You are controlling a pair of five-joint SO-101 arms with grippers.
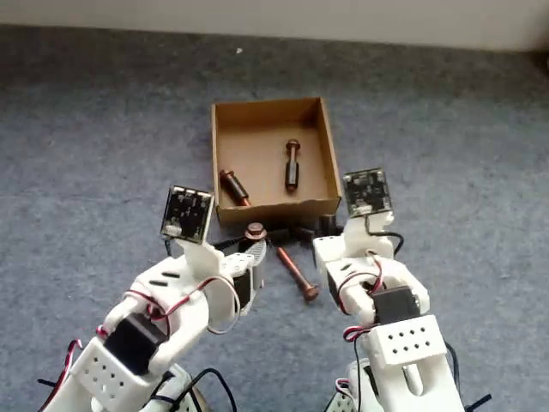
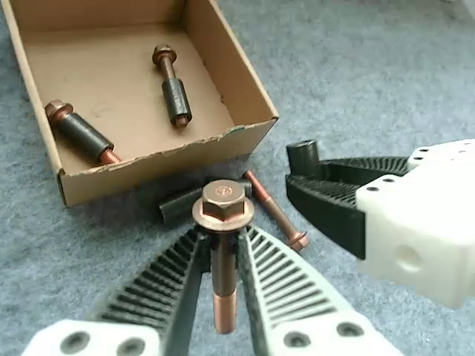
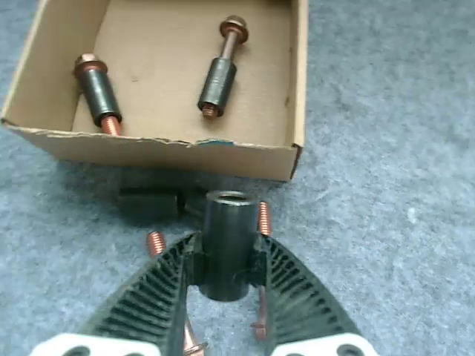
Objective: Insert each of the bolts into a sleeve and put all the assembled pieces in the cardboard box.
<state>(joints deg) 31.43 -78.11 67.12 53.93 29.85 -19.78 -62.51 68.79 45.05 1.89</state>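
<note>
The cardboard box [image 1: 319, 137] holds two bolts in sleeves [image 1: 232, 185] [image 1: 292, 166]. In front of its near wall, my left gripper [image 2: 223, 233] is shut on a copper bolt [image 2: 223, 210], which stands head up [image 1: 255, 232]. Close beside it, my right gripper [image 3: 226, 248] is shut on a black sleeve [image 3: 226, 230], its open bore facing up. A loose black sleeve [image 2: 178, 206] lies on the carpet against the box wall. A loose copper bolt [image 1: 296, 273] lies between the two grippers.
Grey carpet [image 1: 103, 129] surrounds the box on every side. The box's near wall [image 3: 171, 152] stands just ahead of both grippers. The right gripper [image 2: 300, 174] sits close to the held bolt in the left wrist view.
</note>
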